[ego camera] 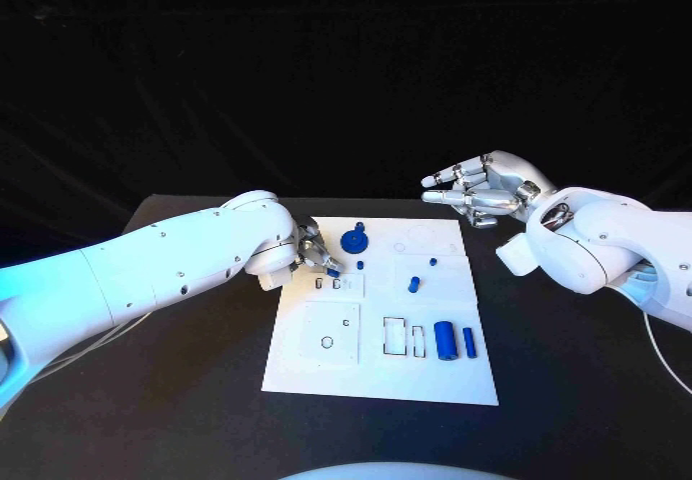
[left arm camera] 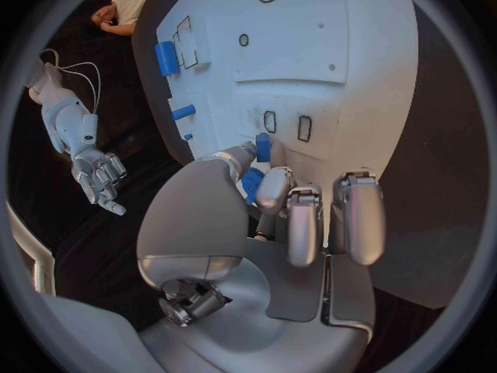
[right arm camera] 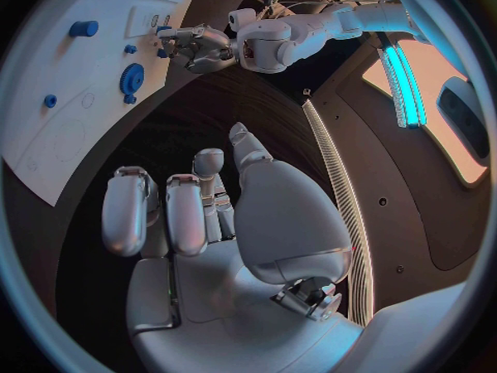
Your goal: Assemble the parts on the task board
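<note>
One task board [ego camera: 378, 375] lies in the middle of the black table [ego camera: 577, 370]. In the head view, six blue parts can be counted on or over it: one gear-shaped part [ego camera: 356, 241] near the far edge, one very small part [ego camera: 361, 264] just in front of the gear, one small part [ego camera: 414, 283] near the centre, one tiny part [ego camera: 433, 264] beyond it, and two cylinders lying side by side near the right edge, a thick cylinder [ego camera: 446, 341] and a thin cylinder [ego camera: 469, 341]. A seventh blue piece [ego camera: 333, 269] sits at the fingertips of the left hand [ego camera: 313, 256].

The left hand is positioned over the far left portion of the board, just beside the gear-shaped part and directly above a pair of small rectangular slots [ego camera: 327, 284]. In the left wrist view, the thumb and one finger pinch the blue piece between them; the other fingers are curled downward and touch nothing.

The right hand [ego camera: 488, 189] hovers beyond the far right corner of the board, well apart from every part. Its fingers are loosely bent and spread apart. It holds nothing and touches nothing.
</note>
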